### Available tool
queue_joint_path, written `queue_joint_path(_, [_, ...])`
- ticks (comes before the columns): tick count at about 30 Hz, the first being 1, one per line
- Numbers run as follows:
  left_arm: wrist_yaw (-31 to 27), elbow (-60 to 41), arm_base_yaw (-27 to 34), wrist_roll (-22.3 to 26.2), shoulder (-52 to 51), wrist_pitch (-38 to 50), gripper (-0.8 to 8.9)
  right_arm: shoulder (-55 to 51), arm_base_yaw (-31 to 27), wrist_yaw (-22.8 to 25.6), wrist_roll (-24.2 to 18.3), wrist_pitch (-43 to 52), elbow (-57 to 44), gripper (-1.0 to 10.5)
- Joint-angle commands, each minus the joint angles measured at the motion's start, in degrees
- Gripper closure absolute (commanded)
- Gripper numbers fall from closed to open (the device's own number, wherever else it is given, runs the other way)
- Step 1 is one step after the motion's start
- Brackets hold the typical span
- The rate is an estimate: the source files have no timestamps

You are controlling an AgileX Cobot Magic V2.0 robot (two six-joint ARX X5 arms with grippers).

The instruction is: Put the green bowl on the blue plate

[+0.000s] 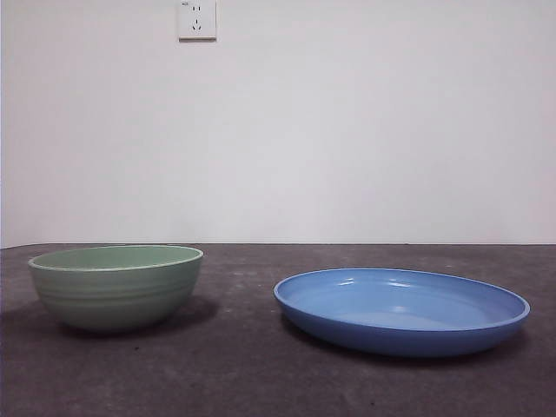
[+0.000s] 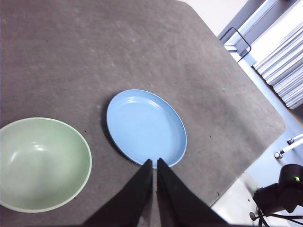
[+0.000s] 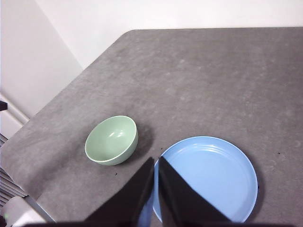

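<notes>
The green bowl (image 1: 115, 285) stands upright and empty on the dark grey table at the left of the front view. The blue plate (image 1: 401, 309) lies flat to its right, a gap of bare table between them. Neither arm shows in the front view. High above the table, my left gripper (image 2: 154, 162) is shut with nothing in it; the plate (image 2: 146, 126) lies just beyond its tips and the bowl (image 2: 41, 162) off to one side. My right gripper (image 3: 155, 161) is also shut and empty, hovering high over the plate's edge (image 3: 208, 176), with the bowl (image 3: 111, 139) nearby.
A white wall with a socket (image 1: 197, 19) rises behind the table. The table's edge (image 2: 246, 156) runs close past the plate in the left wrist view, with a camera stand (image 2: 284, 189) on the floor beyond it.
</notes>
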Motion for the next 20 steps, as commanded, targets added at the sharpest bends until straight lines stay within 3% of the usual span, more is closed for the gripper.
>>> queue_joint_path(1, [0.5, 1.2, -0.2, 1.3, 0.1, -0.1, 7.93, -0.4, 0.3, -0.1, -0.9, -1.2, 1.1, 9.4])
queue_joint_path(11, [0.5, 1.2, -0.2, 1.3, 0.0, -0.3, 7.58, -0.5, 0.3, -0.1, -1.0, -6.9, 1.1, 9.4])
queue_joint_path(13, [0.5, 1.2, -0.2, 1.3, 0.0, -0.3, 6.59, -0.5, 0.3, -0.2, -1.2, -6.9, 1.1, 8.8])
queue_joint_path(16, [0.5, 1.2, -0.2, 1.3, 0.0, -0.8, 4.23, -0.5, 0.3, -0.3, -1.2, -6.9, 1.1, 6.5])
queue_joint_path(20, [0.4, 1.2, -0.2, 1.2, 0.0, -1.2, 2.27, -0.5, 0.3, -0.3, -1.1, -6.9, 1.1, 4.0])
